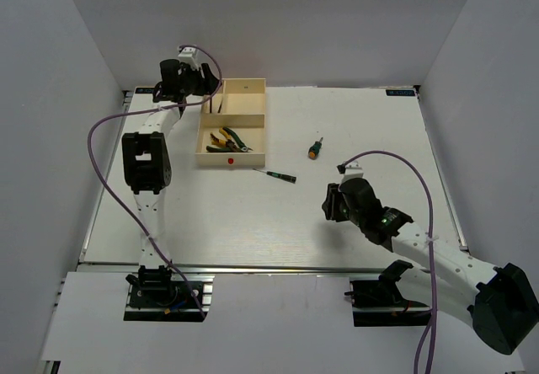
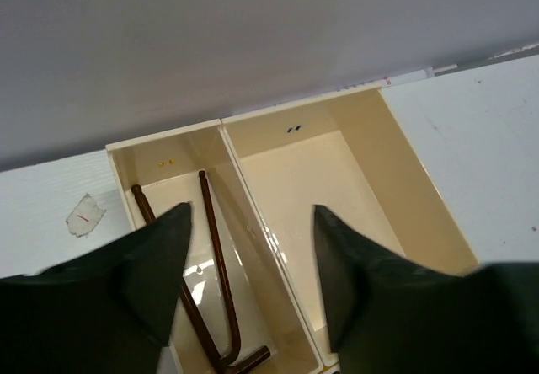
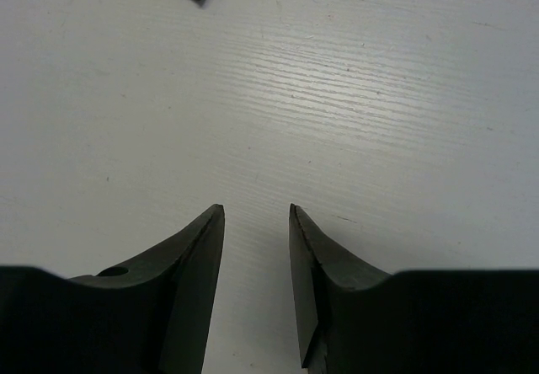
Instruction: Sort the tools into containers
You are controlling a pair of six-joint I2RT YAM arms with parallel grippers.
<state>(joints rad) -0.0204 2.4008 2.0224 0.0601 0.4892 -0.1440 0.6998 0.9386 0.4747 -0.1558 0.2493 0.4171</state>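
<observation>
While left end effector [image 2: 253,212] was held spread over tray [image 2: 417,197], right end effector [image 3: 256,210] was noted parted, empty, downturned.

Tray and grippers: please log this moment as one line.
left gripper open above tray | hex keys in small compartment | pliers in large compartment | thin screwdriver, stubby screwdriver on table | right gripper open

Pliers [image 1: 227,141] and hex keys [image 2: 216,256] lie in tray [image 1: 212,161]; screwdrivers [image 1: 278,174] outside.
</observation>
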